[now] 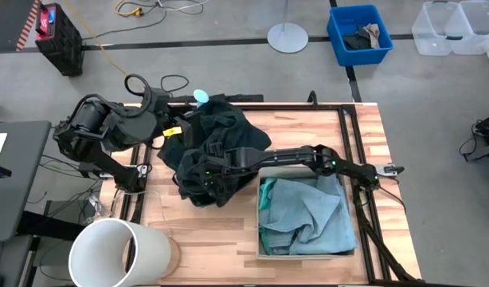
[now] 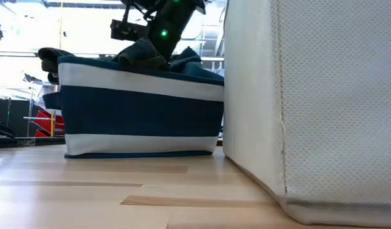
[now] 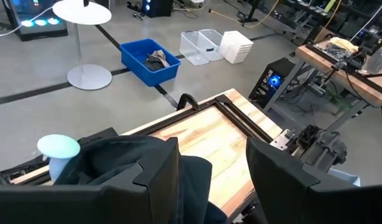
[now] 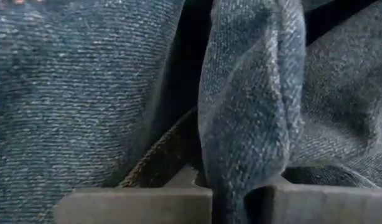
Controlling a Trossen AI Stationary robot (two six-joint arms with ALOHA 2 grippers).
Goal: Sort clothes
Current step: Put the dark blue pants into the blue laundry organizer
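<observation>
The right end effector [image 1: 203, 169] reaches across the desk [image 1: 308, 135] into the dark pile and is clamped on a fold of the dark navy jeans [image 4: 253, 106], which lie heaped in the navy-and-white striped bin [image 2: 141, 114]. The left end effector [image 3: 213, 180] waits with fingers partly open high above the desk's far side, over the black garment [image 1: 228, 127]. Light blue-grey cloth [image 1: 304, 211] fills the pale bin [image 1: 258, 215] beside the pile.
</observation>
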